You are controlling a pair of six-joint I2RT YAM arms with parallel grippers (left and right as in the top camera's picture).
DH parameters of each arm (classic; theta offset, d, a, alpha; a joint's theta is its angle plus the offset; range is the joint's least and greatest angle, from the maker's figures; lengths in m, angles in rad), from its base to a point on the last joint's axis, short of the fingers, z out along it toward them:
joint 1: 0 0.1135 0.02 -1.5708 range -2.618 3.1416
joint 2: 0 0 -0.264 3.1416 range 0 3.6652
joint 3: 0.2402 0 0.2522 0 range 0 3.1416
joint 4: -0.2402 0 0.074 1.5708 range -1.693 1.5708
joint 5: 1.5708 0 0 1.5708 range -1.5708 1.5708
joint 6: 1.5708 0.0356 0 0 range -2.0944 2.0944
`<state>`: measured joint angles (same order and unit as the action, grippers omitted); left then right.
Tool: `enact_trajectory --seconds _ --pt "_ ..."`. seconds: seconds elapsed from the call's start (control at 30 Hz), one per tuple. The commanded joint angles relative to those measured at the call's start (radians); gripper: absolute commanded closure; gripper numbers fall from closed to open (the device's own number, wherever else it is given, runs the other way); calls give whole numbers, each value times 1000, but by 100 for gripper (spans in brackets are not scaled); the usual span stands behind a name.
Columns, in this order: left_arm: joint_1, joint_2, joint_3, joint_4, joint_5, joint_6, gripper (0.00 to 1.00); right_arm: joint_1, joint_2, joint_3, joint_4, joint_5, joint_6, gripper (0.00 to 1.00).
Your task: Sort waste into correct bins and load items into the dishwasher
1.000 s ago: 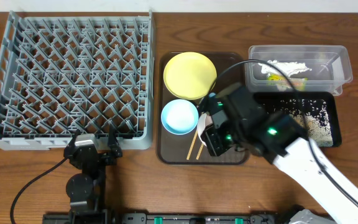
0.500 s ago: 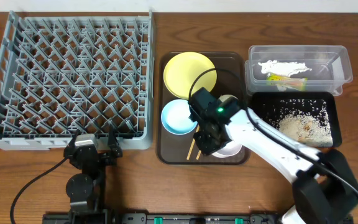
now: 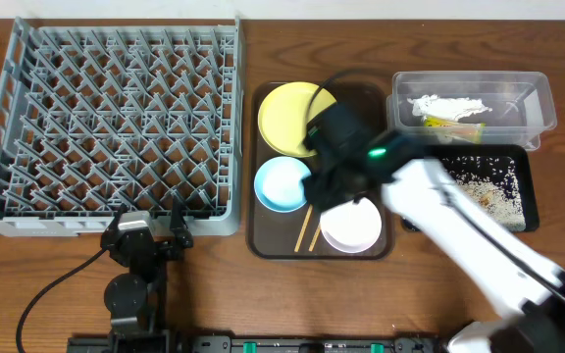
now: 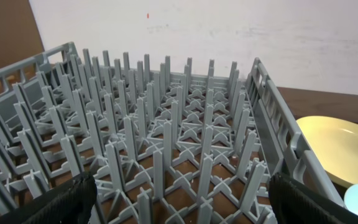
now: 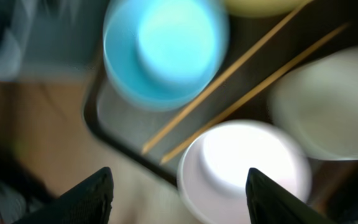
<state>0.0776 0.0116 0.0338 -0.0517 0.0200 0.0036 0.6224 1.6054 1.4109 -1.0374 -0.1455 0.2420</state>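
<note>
- Hovering over the brown tray (image 3: pixel 266 235), my right fingers (image 5: pixel 86 196) are spread wide, holding nothing.
- Below them sit the white bowl (image 5: pixel 244 171), the blue bowl (image 5: pixel 163 50) at 11 o'clock, and the chopsticks (image 5: pixel 229 74) between.
- My left fingers (image 4: pixel 61 202) are spread too, at the 6 o'clock edge of the grey rack (image 4: pixel 166 143).
- Yellow plate (image 3: pixel 284 113) lies at the tray's 12 o'clock.

Right arm (image 3: pixel 464 227) white, black wrist, green LED (image 3: pixel 372 153); left arm (image 3: pixel 133 257) black, cabled.
</note>
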Motion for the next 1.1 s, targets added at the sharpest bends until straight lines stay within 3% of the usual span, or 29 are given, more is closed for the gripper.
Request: enact_trajectory --seconds 0.0,0.1,0.23,0.7,0.8,0.9,1.07 --pt "0 22 -30 -18 -4 -47 11 -132 -44 20 9 53 66 34" --pt "0 50 -13 -22 40 -148 11 -216 -22 11 33 -21 72 37" --pt "0 148 97 -53 108 -182 11 -266 42 10 39 9 70 39" --pt "0 831 919 -618 263 -170 11 -283 266 10 38 138 95 57" --pt "0 929 979 -623 348 -170 11 -283 315 10 46 138 95 69" --pt "0 1004 978 -576 368 -210 11 -283 367 10 52 138 95 96" --pt "0 1091 978 -568 445 -344 11 -287 341 16 54 138 102 99"
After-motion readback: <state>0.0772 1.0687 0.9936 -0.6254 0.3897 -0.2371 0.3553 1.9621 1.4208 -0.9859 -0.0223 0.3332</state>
